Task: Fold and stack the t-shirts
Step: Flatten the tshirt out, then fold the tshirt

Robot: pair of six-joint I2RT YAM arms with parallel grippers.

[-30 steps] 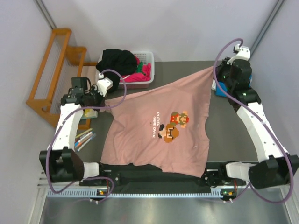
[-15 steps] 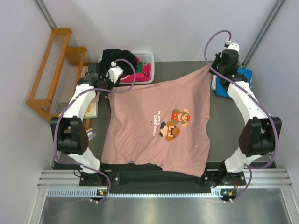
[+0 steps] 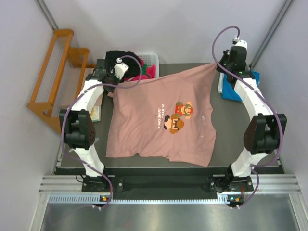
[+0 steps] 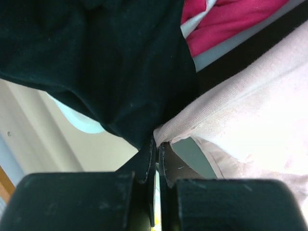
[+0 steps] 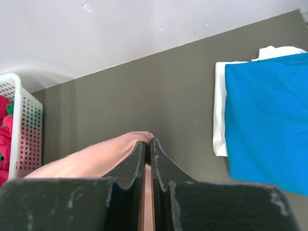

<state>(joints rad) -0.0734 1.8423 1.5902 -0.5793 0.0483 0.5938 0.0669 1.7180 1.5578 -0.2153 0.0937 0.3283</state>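
Corners of the pink shirt [image 3: 144,130] sit clamped in left pincer [image 4: 156,142] and right pincer [image 5: 148,141], hem on table [image 3: 231,139]

Dark grey table [image 3: 227,122] under spread pink t-shirt [image 3: 144,130], white basket [image 3: 153,58], folded blue t-shirt [image 5: 269,115].

bright even overhead light, faint soft shadows, top view sharp, fingers [image 4: 147,166] dark and blurred in wrist views

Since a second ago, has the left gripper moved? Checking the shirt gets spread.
Yes. The left gripper, pinching the pink t-shirt, moved away from its base, toward the white basket.
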